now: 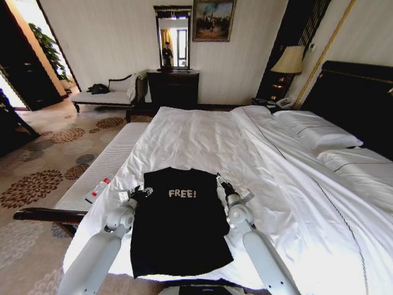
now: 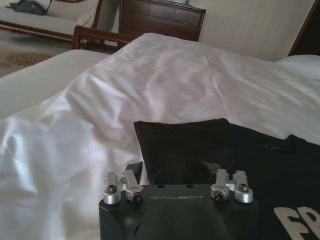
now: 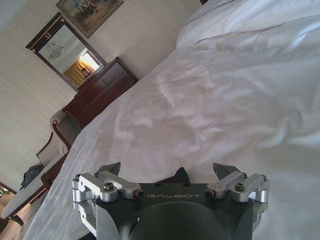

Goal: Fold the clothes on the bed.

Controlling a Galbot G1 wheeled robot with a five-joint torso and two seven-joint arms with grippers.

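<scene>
White sheets cover the bed (image 1: 202, 138); the T-shirt (image 1: 178, 224) lies flat near its foot edge. Your left hand (image 1: 136, 193) and right hand (image 1: 221, 182) flank its shoulders, both wide, holding nothing. Folding not started; next, grip the sleeves.

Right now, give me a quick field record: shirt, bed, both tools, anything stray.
shirt: black T-shirt, "FREE!" side up, lying flat near the foot of the bed
bed: white duvet, rumpled; pillows at the headboard end
left tool: at the shirt's left upper edge, fingers open
right tool: at the shirt's right upper corner, fingers open
stray: red-and-white remote on the bench beside the bed, left of the shirt
</scene>
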